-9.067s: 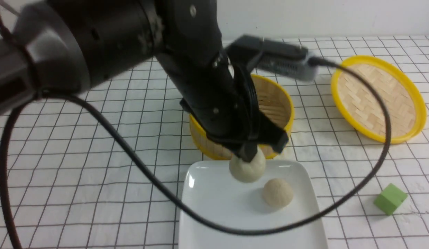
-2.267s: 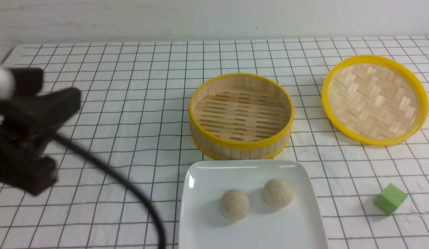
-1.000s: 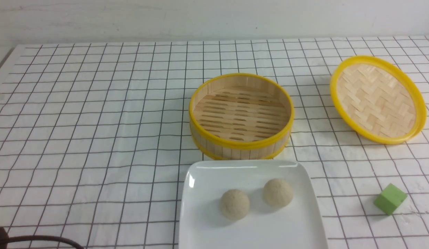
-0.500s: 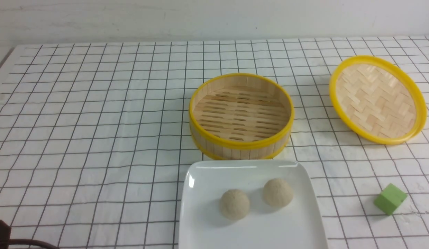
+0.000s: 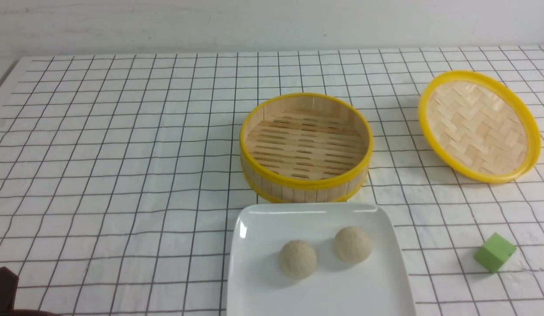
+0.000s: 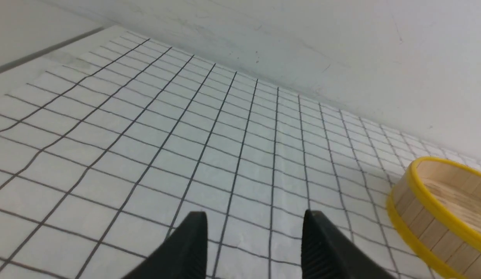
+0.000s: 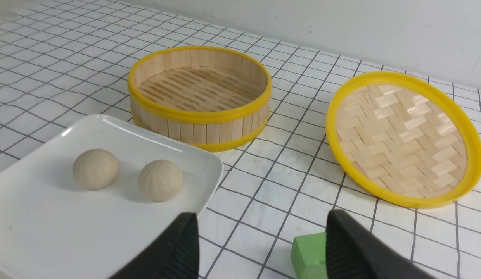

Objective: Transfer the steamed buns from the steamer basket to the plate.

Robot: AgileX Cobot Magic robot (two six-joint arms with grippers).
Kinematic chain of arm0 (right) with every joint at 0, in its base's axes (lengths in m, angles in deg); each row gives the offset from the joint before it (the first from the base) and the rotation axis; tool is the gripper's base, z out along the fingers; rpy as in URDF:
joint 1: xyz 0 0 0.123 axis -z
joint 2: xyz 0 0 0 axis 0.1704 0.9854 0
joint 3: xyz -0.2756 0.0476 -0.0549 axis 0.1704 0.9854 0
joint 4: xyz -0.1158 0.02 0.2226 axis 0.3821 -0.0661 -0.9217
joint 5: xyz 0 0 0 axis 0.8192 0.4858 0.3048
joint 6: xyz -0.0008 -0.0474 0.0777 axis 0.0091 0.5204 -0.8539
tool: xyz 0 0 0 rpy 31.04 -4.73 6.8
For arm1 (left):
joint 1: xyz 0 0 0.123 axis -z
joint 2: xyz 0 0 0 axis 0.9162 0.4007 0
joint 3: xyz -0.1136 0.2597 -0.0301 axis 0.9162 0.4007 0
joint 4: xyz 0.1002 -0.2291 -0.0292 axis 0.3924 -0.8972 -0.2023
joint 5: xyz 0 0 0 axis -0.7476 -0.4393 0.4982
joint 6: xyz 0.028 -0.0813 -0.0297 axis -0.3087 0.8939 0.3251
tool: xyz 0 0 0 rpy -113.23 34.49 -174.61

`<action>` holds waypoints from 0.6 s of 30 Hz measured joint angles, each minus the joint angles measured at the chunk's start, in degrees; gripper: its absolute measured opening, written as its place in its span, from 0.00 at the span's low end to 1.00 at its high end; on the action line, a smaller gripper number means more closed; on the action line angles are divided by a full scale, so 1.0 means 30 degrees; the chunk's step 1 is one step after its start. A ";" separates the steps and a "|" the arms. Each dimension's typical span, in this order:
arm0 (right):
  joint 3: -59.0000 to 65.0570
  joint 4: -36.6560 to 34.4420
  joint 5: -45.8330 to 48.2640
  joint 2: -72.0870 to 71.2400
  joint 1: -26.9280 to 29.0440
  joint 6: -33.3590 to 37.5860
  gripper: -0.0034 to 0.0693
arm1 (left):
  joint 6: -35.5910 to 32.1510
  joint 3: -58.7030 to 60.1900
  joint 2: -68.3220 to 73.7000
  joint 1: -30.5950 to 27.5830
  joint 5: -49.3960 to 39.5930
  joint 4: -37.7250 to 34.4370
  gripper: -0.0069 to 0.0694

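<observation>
Two pale beige steamed buns lie side by side on the white plate (image 5: 263,245) at the front: the left bun (image 5: 298,259) and the right bun (image 5: 352,244), both also in the right wrist view as bun (image 7: 96,169) and bun (image 7: 161,180) on the plate (image 7: 38,232). The steamer basket (image 5: 305,147) (image 7: 199,97) stands just behind the plate with nothing in it. My left gripper (image 6: 256,223) is open over bare cloth, far to the left of the basket (image 6: 438,209). My right gripper (image 7: 262,226) is open above the cloth beside the plate, holding nothing.
The woven bamboo lid (image 5: 478,127) (image 7: 403,137) lies tilted at the right. A small green block (image 5: 495,252) (image 7: 308,255) sits on the checked cloth right of the plate, close to one right fingertip. A dark bit of the left arm (image 5: 2,294) shows at the bottom left corner.
The left arm has pulled out of the front view toward the bottom left; only a dark corner remains. The buns, plate and basket stay put; the lid rocks slightly.
</observation>
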 joint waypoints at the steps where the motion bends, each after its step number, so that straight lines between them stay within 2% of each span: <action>1: 0.0000 0.0000 0.0000 0.0000 0.0000 0.0000 0.65 | -0.0223 0.0000 0.0000 0.0063 -0.0406 0.0098 0.56; 11: 0.0000 0.0024 0.0000 0.0000 0.0000 0.0000 0.65 | -0.0786 0.0000 0.0000 0.1981 -0.2869 0.0097 0.56; 18: 0.0000 0.0024 0.0000 0.0000 0.0000 0.0000 0.65 | -0.0255 0.0022 0.0000 0.2341 -0.0040 0.0136 0.56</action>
